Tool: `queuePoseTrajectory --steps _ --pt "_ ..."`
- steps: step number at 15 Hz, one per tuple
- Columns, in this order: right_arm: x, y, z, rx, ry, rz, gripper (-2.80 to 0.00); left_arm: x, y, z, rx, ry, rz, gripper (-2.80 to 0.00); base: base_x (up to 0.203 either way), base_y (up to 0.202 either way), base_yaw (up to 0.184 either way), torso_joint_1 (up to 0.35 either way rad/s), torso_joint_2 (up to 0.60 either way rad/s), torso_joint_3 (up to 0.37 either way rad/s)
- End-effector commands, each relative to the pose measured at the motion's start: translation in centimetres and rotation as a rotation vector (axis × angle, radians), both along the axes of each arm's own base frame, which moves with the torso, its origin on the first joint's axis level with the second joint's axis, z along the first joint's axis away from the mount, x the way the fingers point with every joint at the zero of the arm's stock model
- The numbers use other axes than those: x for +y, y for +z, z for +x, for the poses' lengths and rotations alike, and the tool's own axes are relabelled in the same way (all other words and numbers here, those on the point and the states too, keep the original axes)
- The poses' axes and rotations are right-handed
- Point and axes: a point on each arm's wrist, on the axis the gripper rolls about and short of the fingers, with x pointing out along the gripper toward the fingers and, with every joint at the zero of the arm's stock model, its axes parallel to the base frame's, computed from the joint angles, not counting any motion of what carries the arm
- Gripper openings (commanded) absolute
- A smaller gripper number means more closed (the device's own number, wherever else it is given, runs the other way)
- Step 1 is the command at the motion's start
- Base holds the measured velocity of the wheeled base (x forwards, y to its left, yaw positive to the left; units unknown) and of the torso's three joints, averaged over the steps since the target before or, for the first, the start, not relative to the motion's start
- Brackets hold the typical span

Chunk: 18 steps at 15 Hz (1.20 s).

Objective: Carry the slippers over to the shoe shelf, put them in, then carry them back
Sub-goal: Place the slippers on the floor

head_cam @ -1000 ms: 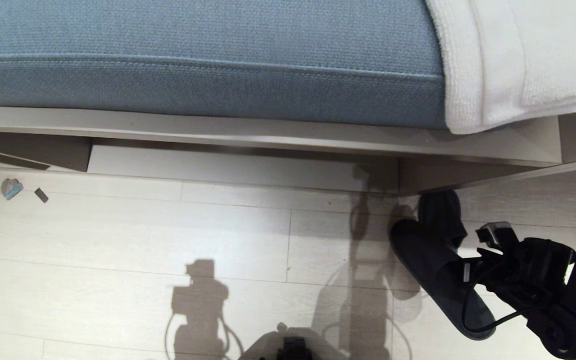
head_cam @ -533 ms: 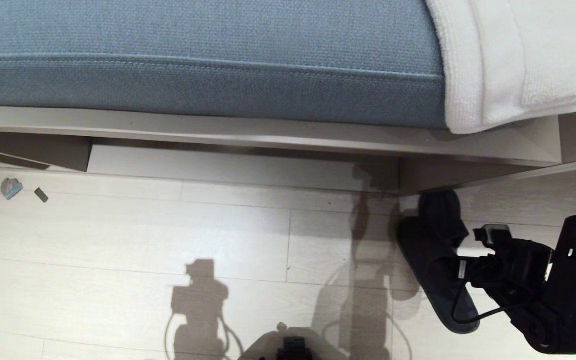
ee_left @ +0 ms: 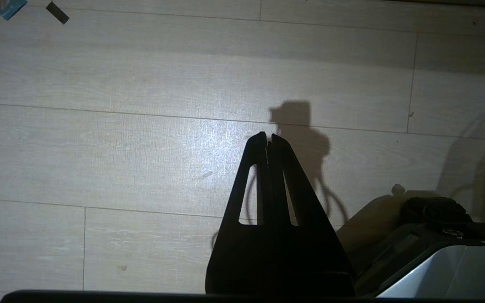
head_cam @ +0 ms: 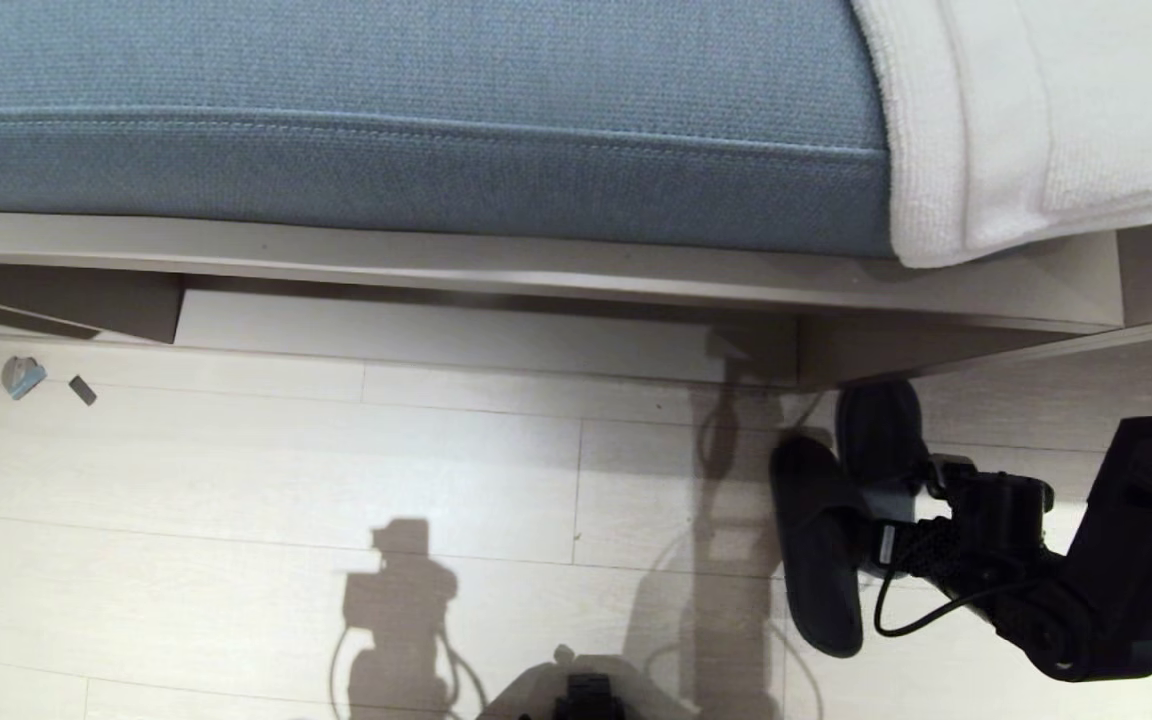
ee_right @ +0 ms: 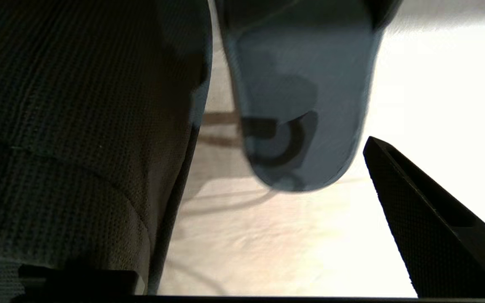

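Observation:
Two dark slippers sit on the pale floor at the right. One slipper (head_cam: 818,545) is tipped onto its side edge. The other slipper (head_cam: 876,430) lies flat behind it, its toe under the bench edge. My right gripper (head_cam: 901,525) is open right beside the tipped slipper. In the right wrist view that slipper's textured band (ee_right: 78,126) hides one finger. The other finger (ee_right: 427,219) stands clear, and the flat slipper's insole (ee_right: 305,84) lies ahead. The shoe shelf (head_cam: 476,335) is the low recess left of the divider. My left gripper (ee_left: 269,136) hangs shut over bare floor.
A blue cushion (head_cam: 386,120) tops the taupe bench, with a white towel (head_cam: 1036,120) draped over its right end. Two small scraps (head_cam: 24,378) lie on the floor at far left. My base's front (head_cam: 586,690) shows at the bottom middle.
The right gripper has moved left toward the bench and its jaws have widened. The near slipper has swung from lying diagonally flat to standing on its edge, its heel moving left.

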Motion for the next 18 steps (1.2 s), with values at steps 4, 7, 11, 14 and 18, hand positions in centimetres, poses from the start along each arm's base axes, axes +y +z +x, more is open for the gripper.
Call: queuePoseTrajectory --steps 4,7,11,14,18 --pt "-1.0 2.0 1.8 -0.043 -0.036 0.034 0.00 0.0 -0.2 0.1 0.007 0.001 0.000 -2.80 0.000 0.000 0.000 0.000 0.00 0.000" --pt "-1.7 3.1 1.8 -0.009 -0.003 0.058 0.00 0.0 -0.2 0.1 0.007 0.000 0.000 -2.80 0.000 0.000 0.000 0.000 0.00 0.000" --pt "-3.3 4.4 2.7 -0.065 0.039 0.099 0.00 0.0 -0.2 0.1 0.007 0.001 0.000 -2.80 0.000 0.000 0.000 0.000 0.00 0.000" --pt "-3.3 5.0 3.3 -0.071 0.124 0.079 0.00 0.0 -0.2 0.1 0.007 0.001 -0.001 -2.80 0.000 0.000 0.000 0.000 0.00 0.000" --pt "-3.2 5.3 2.7 -0.066 0.163 0.059 0.00 0.0 -0.2 0.1 0.007 0.000 0.000 -2.80 0.000 0.000 0.000 0.000 0.00 0.000"
